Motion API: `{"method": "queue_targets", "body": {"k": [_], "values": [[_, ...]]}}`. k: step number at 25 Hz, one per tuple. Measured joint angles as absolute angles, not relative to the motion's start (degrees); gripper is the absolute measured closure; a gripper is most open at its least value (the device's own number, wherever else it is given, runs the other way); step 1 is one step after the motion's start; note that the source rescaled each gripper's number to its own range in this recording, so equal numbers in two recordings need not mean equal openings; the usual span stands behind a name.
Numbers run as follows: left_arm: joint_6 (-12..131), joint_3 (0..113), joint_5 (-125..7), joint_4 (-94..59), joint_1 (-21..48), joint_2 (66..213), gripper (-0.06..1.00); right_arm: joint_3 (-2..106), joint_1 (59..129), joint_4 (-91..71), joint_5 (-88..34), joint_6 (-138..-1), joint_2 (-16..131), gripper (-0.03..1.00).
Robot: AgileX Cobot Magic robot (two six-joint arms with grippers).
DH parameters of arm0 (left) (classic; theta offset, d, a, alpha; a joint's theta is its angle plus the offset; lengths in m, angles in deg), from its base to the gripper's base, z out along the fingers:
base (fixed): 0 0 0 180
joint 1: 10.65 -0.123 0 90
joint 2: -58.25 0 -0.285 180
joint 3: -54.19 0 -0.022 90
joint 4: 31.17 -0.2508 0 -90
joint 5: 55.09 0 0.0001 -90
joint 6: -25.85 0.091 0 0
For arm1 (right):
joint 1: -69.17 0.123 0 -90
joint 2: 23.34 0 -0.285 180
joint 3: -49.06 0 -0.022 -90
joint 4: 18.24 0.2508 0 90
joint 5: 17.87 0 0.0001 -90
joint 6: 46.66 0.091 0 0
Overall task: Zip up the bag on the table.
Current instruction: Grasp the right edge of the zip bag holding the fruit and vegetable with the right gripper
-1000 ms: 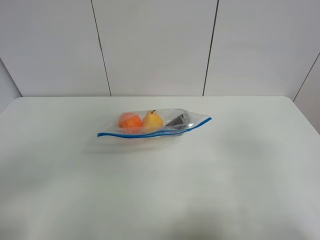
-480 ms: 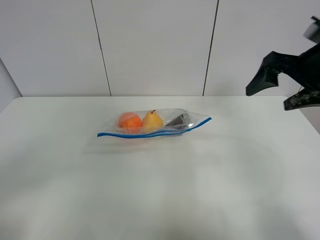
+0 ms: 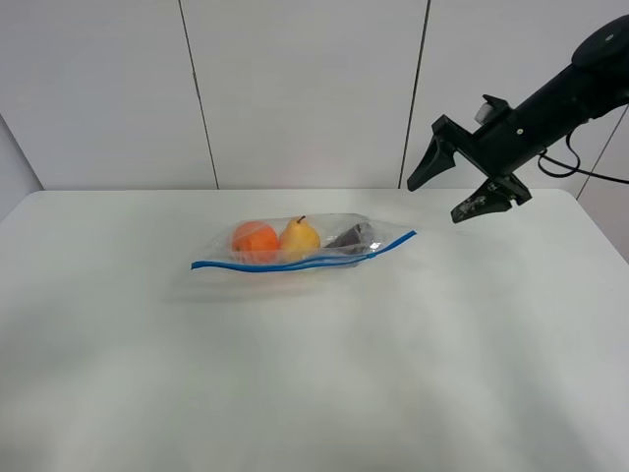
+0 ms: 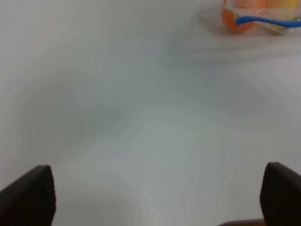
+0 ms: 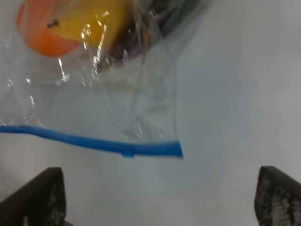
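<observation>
The clear bag (image 3: 300, 246) lies on the white table (image 3: 314, 383), its blue zipper strip (image 3: 295, 263) along the near edge. An orange fruit (image 3: 255, 239), a yellow pear (image 3: 300, 237) and a dark item (image 3: 352, 236) show through it. My right gripper (image 3: 436, 200) is open and empty in the air, just right of the bag's right end. In the right wrist view the gripper (image 5: 157, 197) looks down on the strip's end (image 5: 155, 149). My left gripper (image 4: 155, 197) is open and empty over bare table, with the bag (image 4: 261, 14) far off. It is out of the exterior view.
A panelled white wall (image 3: 305, 88) stands behind the table's far edge. The right arm (image 3: 560, 98) reaches in from the upper right, with a cable hanging beside it. Bare tabletop surrounds the bag.
My right arm has come into view from the right and moved left toward the bag's right end. The bag has not moved.
</observation>
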State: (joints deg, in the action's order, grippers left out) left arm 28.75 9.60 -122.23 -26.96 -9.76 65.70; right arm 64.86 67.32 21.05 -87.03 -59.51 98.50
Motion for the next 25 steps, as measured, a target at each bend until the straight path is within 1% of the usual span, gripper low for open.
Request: {"method": "queue_targets", "body": {"k": [3, 8, 15, 19, 25], "values": [[28.8, 9.6, -122.2, -27.0, -9.8, 65.7, -0.05, 67.7, 67.3, 24.1, -87.1, -59.8, 103.4, 0.14], [28.8, 9.6, -122.2, -27.0, -9.8, 65.7, -0.05, 68.0, 67.6, 25.8, -87.1, -61.4, 107.9, 0.14], [28.8, 9.6, -122.2, -27.0, -9.8, 65.7, -0.05, 68.0, 70.7, 23.0, -87.1, -62.6, 108.6, 0.14], [28.8, 9.6, -122.2, -27.0, -9.8, 65.7, -0.05, 68.0, 70.8, 23.0, -87.2, -62.6, 108.6, 0.15], [28.8, 9.6, -122.2, -27.0, -9.8, 65.7, -0.05, 68.0, 70.7, 25.8, -87.2, -62.8, 110.2, 0.23]]}}
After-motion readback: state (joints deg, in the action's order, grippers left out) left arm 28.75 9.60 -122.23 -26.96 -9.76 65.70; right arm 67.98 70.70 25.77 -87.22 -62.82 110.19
